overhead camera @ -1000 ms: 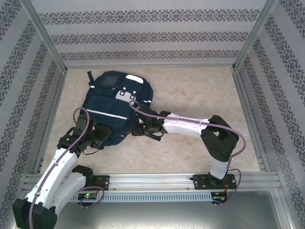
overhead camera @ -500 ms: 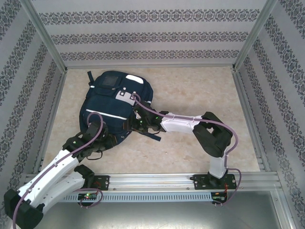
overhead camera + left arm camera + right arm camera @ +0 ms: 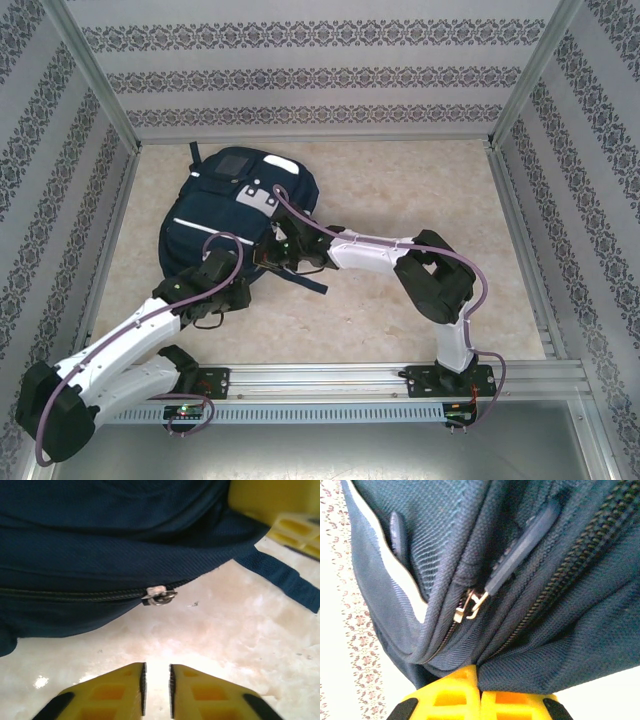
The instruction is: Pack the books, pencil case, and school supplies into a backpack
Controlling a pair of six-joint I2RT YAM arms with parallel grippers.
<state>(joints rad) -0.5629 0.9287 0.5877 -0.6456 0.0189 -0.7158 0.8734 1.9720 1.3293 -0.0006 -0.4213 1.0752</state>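
The navy backpack [image 3: 215, 215] lies at the left middle of the table, with its zips drawn shut in both wrist views. My right gripper [image 3: 479, 680] is shut on a fold of backpack [image 3: 560, 630] fabric just below a metal zipper slider [image 3: 470, 606]; from above that right gripper [image 3: 265, 255] sits at the bag's lower right edge. My left gripper [image 3: 156, 672] hovers over the bare table, its jaws a narrow gap apart with nothing between them. It faces the backpack [image 3: 100, 555] edge and another zipper slider [image 3: 159, 596]. From above, the left gripper [image 3: 232, 290] is at the bag's near edge. The books, pencil case and school supplies are out of view.
A loose navy strap [image 3: 285, 580] trails from the bag onto the marble tabletop [image 3: 400, 190], which stretches open to the right. Patterned walls [image 3: 330, 70] and metal posts enclose the table. A metal rail [image 3: 320, 378] runs along the near edge.
The right gripper has closed on the backpack fabric and the bag has shifted left and turned. The left arm has moved in toward the bag's near edge, its jaws narrowing.
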